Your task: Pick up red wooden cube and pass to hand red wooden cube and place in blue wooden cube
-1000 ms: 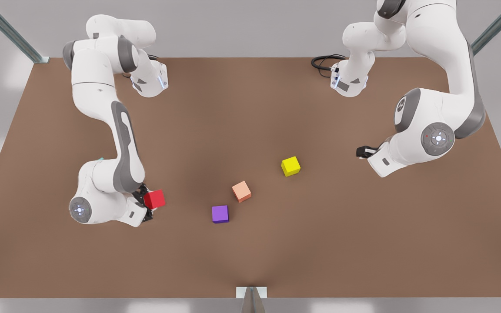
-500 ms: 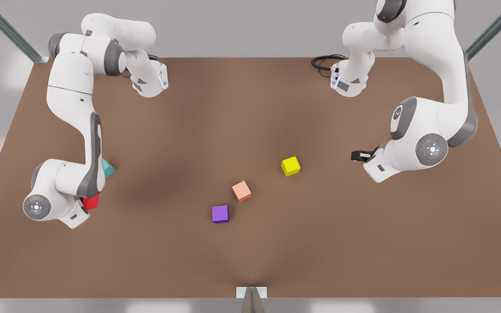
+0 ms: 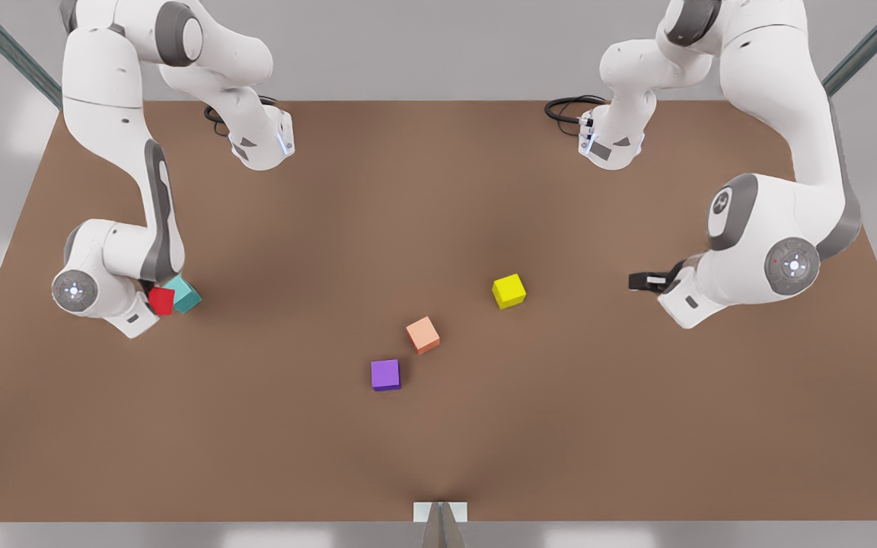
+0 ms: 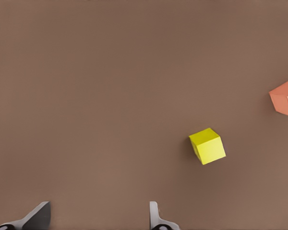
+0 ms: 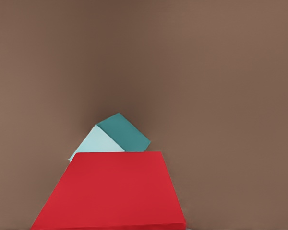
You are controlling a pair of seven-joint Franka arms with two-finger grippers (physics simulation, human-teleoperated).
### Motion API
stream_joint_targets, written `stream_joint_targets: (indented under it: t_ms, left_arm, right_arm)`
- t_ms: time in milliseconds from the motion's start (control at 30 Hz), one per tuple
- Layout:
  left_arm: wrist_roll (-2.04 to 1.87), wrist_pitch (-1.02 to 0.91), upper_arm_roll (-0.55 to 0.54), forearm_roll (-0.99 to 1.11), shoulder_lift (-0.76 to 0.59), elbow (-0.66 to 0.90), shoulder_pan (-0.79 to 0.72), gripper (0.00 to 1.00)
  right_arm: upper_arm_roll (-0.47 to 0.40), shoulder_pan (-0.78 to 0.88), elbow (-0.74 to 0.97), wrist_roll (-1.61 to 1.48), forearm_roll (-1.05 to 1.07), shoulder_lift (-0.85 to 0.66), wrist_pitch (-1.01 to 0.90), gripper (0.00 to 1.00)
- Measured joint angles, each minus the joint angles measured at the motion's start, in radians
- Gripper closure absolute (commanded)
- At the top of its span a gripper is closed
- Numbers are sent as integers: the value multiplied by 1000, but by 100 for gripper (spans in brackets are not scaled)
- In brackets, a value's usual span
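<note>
1. My right end effector (image 3: 155, 298) grips the red cube (image 3: 161, 301), held just beside the teal cube (image 3: 183, 294) on the counter (image 3: 438, 457).
2. My left end effector (image 3: 640, 281) waits spread open, well apart from the teal cube, near the yellow cube (image 3: 509, 291).

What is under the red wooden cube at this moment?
The red wooden cube, held by the right gripper, partly covers the blue wooden cube. Whether they touch cannot be seen.
</note>
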Motion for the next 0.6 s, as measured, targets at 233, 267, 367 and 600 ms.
stream_joint_targets:
  t_ms: [233,267,367,600]
  left_arm:
    - [-5,-87,-1,-26,11,60,46,0]
    - [-5,-91,-2,-27,11,64,59,0]
    - [-4,-101,-4,-29,10,67,70,0]
    - [-2,-112,-3,-30,12,67,76,0]
  right_arm:
    - [-1,2,-132,17,-24,-64,100,57]
    - [0,2,-154,19,-35,-76,116,57]
    - [0,2,-200,25,-58,-97,156,57]
    - [2,-9,-288,34,-79,-114,243,57]
